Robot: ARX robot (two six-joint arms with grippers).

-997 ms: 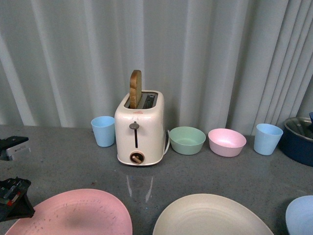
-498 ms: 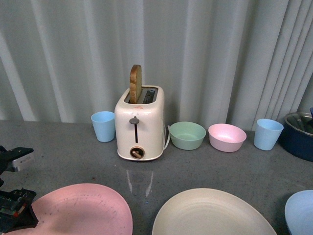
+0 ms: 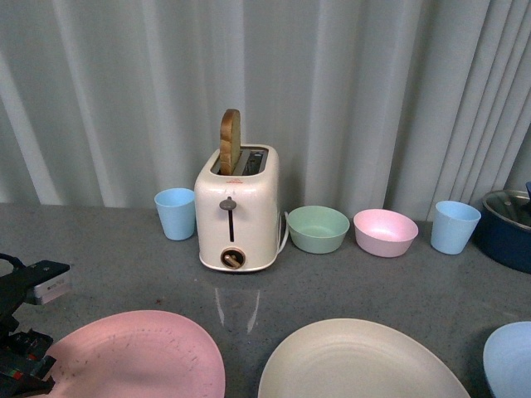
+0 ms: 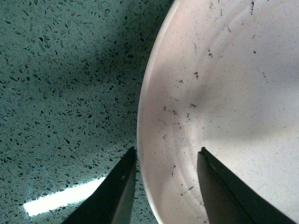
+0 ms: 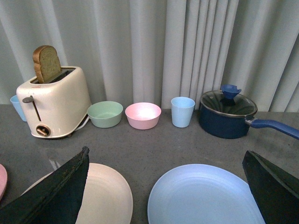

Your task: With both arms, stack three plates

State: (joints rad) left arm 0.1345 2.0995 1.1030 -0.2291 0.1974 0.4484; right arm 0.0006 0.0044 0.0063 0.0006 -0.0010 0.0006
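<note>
I judge this to be the opening step of the stack: all three plates lie apart on the grey counter point(image 3: 373, 290), none on another, and the first pick is being set up on the pink plate point(image 3: 137, 356), which sits nearest me on the left. The cream plate point(image 3: 357, 365) lies just beside it in the middle, and the light blue plate point(image 5: 201, 196) is beyond that on the right. In the left wrist view the left gripper point(image 4: 167, 150) straddles the pink plate's rim. One of its fingers point(image 4: 122, 182) hangs over the bare counter outside the edge, and the other is over the plate's shallow inner slope. They are parted with the rim between them and grasp nothing. I cannot tell whether either tip touches the plate or the counter. The next move, as I read it, is to close on that rim and lift the plate clear. The outer finger has to get under a thin edge lying flat on the counter, and the smooth plastic may slip or tip if the pinch is shallow. The right gripper point(image 5: 164, 150) is spread wide and empty above the near counter. The blue plate lies below and between its fingers, with no contact that I can see, so it looks placed for the blue plate's turn.
</note>
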